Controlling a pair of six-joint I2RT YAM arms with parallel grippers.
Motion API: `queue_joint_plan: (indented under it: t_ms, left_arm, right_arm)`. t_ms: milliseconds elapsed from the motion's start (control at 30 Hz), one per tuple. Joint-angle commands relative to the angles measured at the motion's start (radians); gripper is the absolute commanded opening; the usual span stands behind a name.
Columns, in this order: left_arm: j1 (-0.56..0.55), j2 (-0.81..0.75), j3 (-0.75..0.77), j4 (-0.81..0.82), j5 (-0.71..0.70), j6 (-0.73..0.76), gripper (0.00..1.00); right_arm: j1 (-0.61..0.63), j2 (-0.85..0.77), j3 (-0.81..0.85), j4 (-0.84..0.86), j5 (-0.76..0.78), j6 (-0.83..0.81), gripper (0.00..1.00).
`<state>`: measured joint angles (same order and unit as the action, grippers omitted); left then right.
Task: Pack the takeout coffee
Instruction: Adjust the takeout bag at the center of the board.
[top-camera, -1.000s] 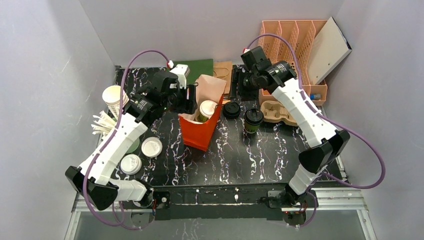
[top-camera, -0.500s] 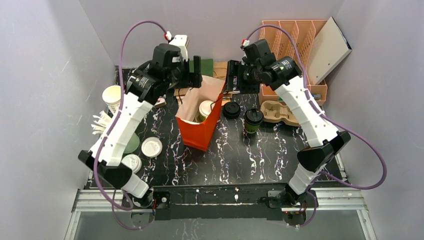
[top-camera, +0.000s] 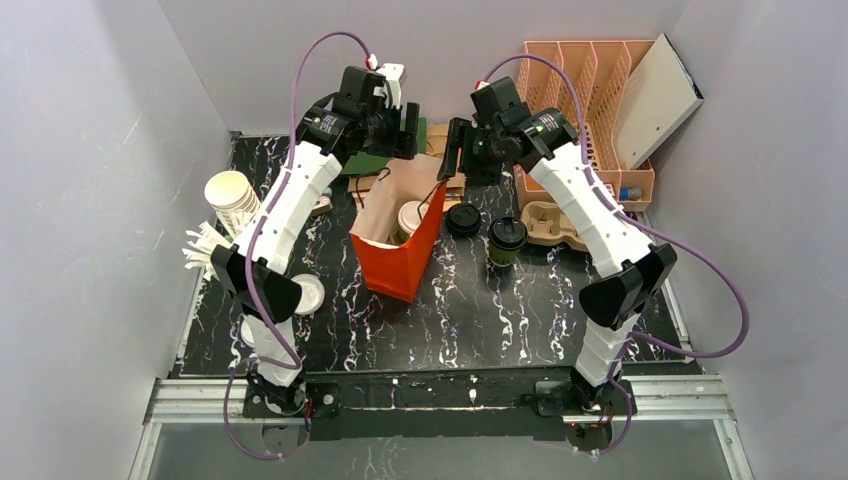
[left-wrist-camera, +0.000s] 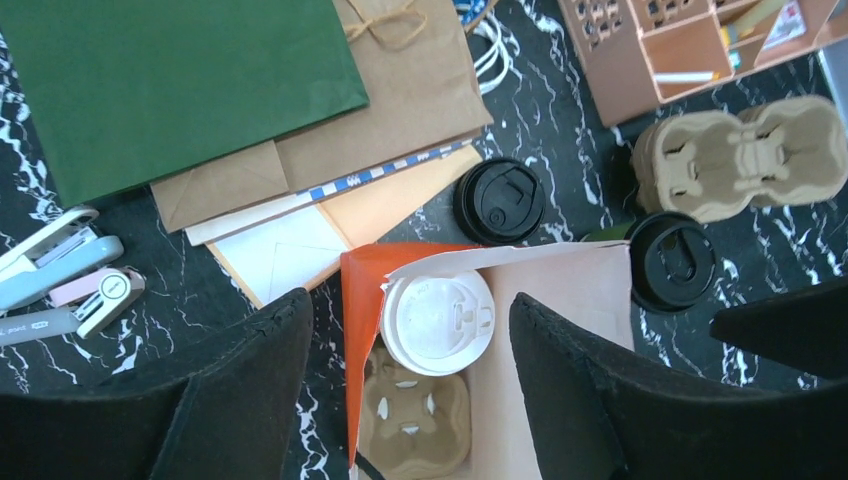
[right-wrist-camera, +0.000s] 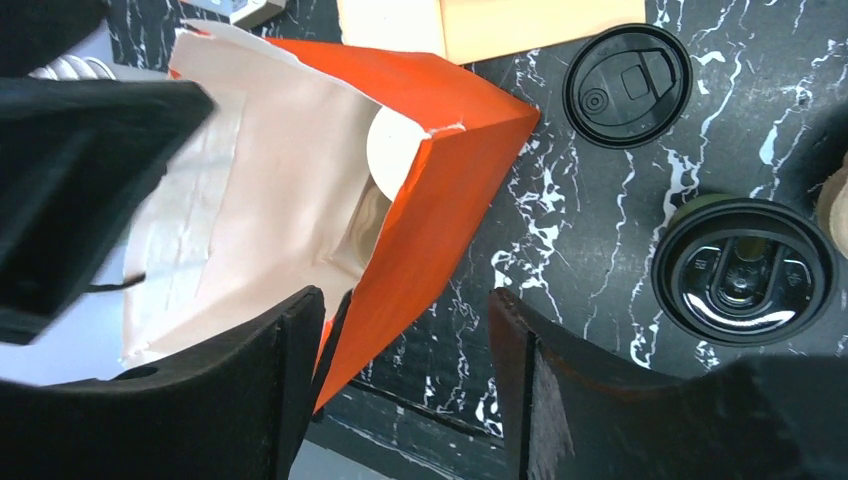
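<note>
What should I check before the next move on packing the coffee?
1. Bag upright, mouth open: ok.
2. Free slot in the carrier inside the bag, beside the white-lidded cup: ok.
3. Coffee upright with lid on, right of the bag: ok.
4. Coffee lid pressed fully shut: cannot tell.
5. Left gripper open and empty: ok.
6. Right gripper open and empty: ok.
</note>
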<state>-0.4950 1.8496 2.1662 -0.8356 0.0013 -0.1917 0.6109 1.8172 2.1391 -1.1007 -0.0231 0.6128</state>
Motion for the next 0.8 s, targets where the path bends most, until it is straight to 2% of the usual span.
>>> queue_joint_plan:
  t_ms: [0, 167, 367, 467, 667, 767]
  left_arm:
    - [0.001, -0.032, -0.044, 0.034, 0.081, 0.048, 0.69]
    - [0.001, -0.058, -0.115, 0.038, 0.071, 0.056, 0.66]
    - [0.001, -0.077, -0.176, 0.012, 0.03, 0.052, 0.58]
    - [0.001, -0.077, -0.176, -0.017, -0.041, 0.038, 0.48]
    - [0.001, -0.078, -0.14, -0.083, -0.09, -0.033, 0.14]
    - [0.001, -0.083, -0.12, -0.126, -0.079, -0.115, 0.07]
  right_arm:
    - [0.0, -0.011, -0.003, 0.076, 0.017, 0.045, 0.67]
    - [0.0, -0.002, -0.012, 0.093, -0.003, 0.047, 0.57]
    - [0.0, 0.019, -0.009, 0.103, -0.021, 0.045, 0.47]
    - [-0.001, 0.034, -0.001, 0.112, -0.032, 0.039, 0.41]
    - [0.0, 0.105, 0.082, 0.104, -0.03, -0.017, 0.31]
    - [0.0, 0.132, 0.116, 0.105, -0.028, -0.037, 0.25]
